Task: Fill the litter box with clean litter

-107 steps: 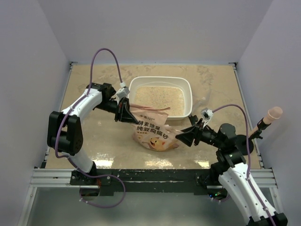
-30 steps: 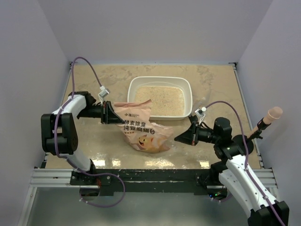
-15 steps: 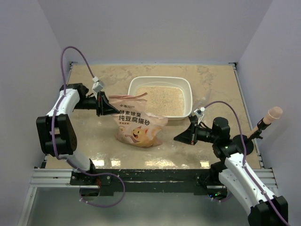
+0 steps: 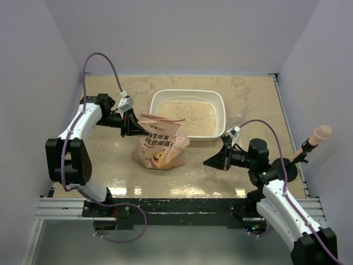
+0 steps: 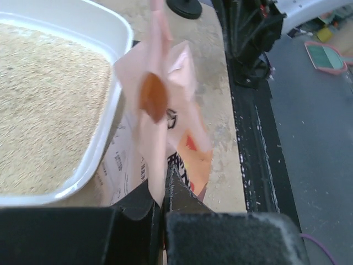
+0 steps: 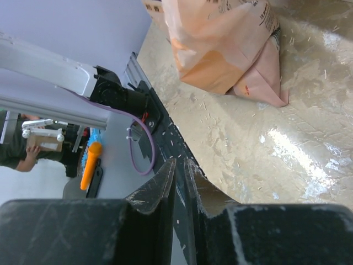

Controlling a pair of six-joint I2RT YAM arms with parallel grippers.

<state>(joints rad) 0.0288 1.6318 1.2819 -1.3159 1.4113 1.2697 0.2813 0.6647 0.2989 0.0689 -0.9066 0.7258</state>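
Left wrist: my left hand (image 5: 165,178) pinches the bag (image 5: 181,69) beside the litter box (image 5: 117,30); my right hand (image 6: 180,163) hangs empty, fingers barely parted.

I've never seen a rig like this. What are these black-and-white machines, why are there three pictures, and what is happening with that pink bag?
These are two robot arms bolted at the near edge of a table. Each ends in a two-finger gripper. The wide picture comes from a fixed camera above and behind the arms. The other two come from small cameras on the wrists, so each shows its own arm's fingers at the bottom.

On the table sits a white litter box with pale litter in it. Right beside it is an orange-pink printed bag. The left gripper is pinched shut on the bag's top edge, holding it upright. The right gripper holds nothing: its jaws are a slit apart, off to the bag's right.
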